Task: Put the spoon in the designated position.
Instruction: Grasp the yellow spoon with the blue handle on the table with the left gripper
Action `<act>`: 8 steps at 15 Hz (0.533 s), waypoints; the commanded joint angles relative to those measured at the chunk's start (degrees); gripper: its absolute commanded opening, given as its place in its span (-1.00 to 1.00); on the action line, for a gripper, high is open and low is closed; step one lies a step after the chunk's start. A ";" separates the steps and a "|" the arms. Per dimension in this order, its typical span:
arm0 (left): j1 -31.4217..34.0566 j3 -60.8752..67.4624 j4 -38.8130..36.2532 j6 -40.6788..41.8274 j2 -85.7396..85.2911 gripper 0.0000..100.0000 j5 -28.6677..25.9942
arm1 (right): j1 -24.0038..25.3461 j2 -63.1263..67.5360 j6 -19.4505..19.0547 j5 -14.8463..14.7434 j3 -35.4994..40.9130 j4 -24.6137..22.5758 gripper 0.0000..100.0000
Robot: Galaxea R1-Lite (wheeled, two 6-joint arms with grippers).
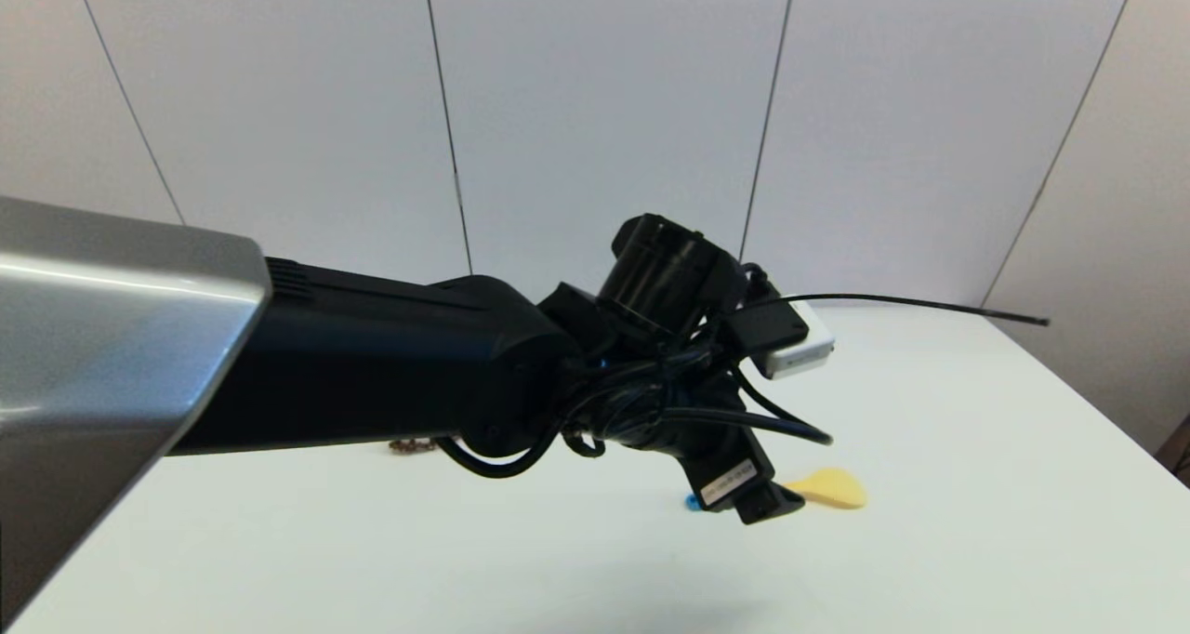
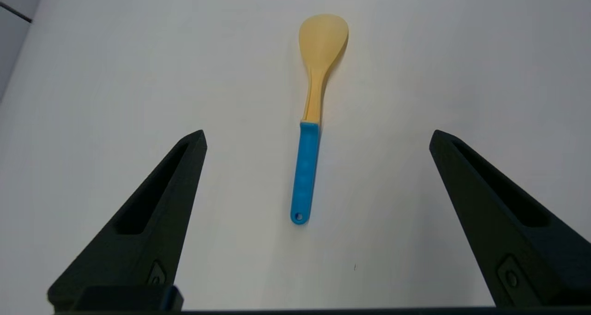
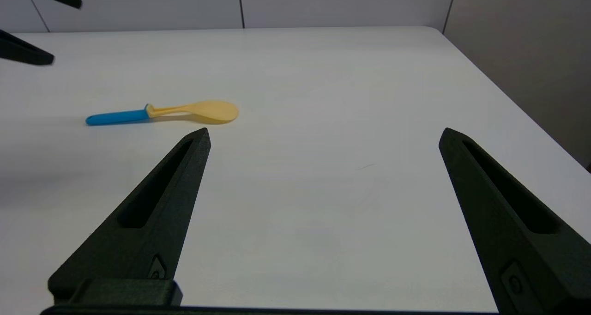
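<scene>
Left pincer point(image 2: 317, 137) hangs wide open above the spoon point(image 2: 312, 116), which lies free on the tabletop point(image 1: 976, 522) toward its right edge, probably lined up to grasp the blue handle.

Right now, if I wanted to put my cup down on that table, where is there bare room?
Bare room lies between the spoon and the table's right edge, and in front of the right gripper, which is open and idle. It is crowded only at the spoon, where the open left gripper hangs above it.
</scene>
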 commanded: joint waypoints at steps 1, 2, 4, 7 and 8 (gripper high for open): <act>-0.45 -9.19 7.64 0.03 7.36 1.00 -0.08 | 0.02 0.09 -0.02 0.04 0.09 -0.02 1.00; -0.45 -10.69 7.99 -0.41 8.86 1.00 -0.17 | 0.02 0.09 -0.02 0.04 0.09 -0.02 1.00; -0.36 -11.48 7.81 -0.85 10.79 1.00 -0.34 | 0.02 0.09 -0.02 0.04 0.09 -0.02 1.00; -0.27 -11.48 5.70 -1.99 13.17 1.00 -0.34 | 0.02 0.09 -0.02 0.04 0.09 -0.02 1.00; -0.27 -11.48 4.21 -2.69 13.96 1.00 -0.26 | 0.02 0.09 -0.02 0.04 0.09 -0.02 1.00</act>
